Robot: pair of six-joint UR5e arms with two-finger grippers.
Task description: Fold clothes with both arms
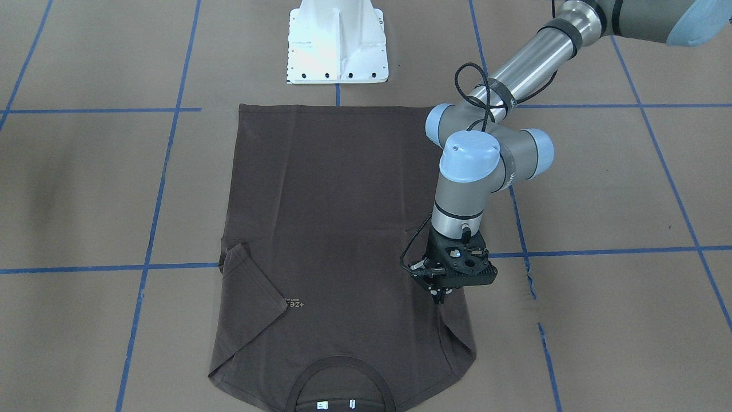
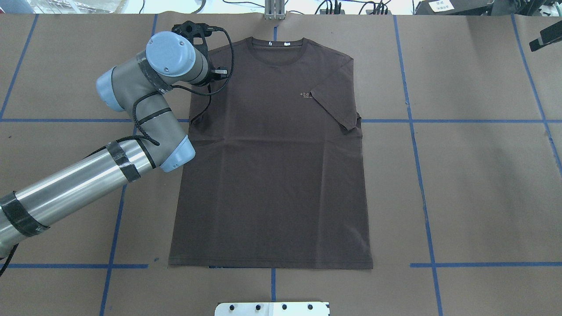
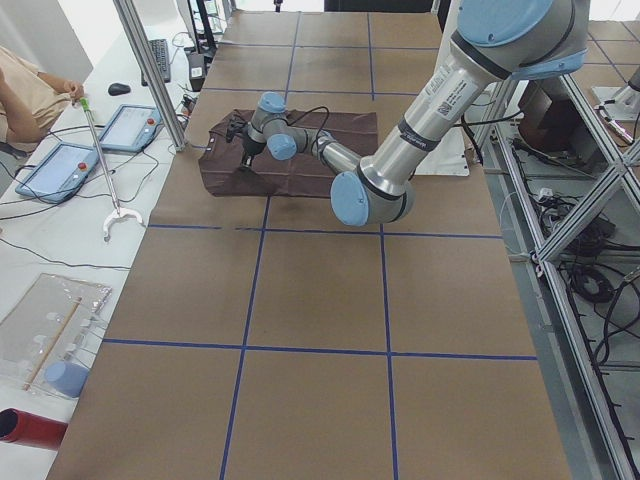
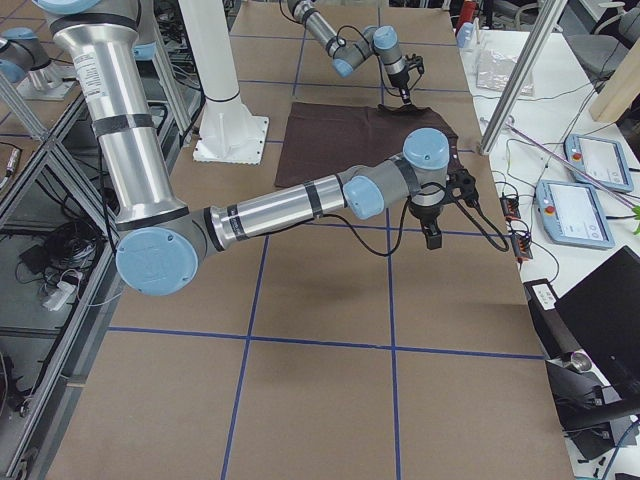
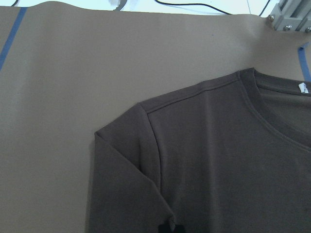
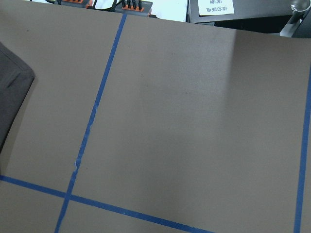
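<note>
The T-shirt (image 2: 272, 175) is dark brown, the table (image 2: 483, 184) tan with blue grid lines (image 2: 483, 120).

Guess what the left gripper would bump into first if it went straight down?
The left gripper would most likely hit the brown T-shirt first, right by its tucked-in sleeve.

Overhead camera behind my shoulders looking forward and down, front camera facing me steeply, two end cameras far off along the surface (image 3: 320, 300), my wrist cameras close above it, overhead and front sharing the T-shirt (image 2: 272, 153).
</note>
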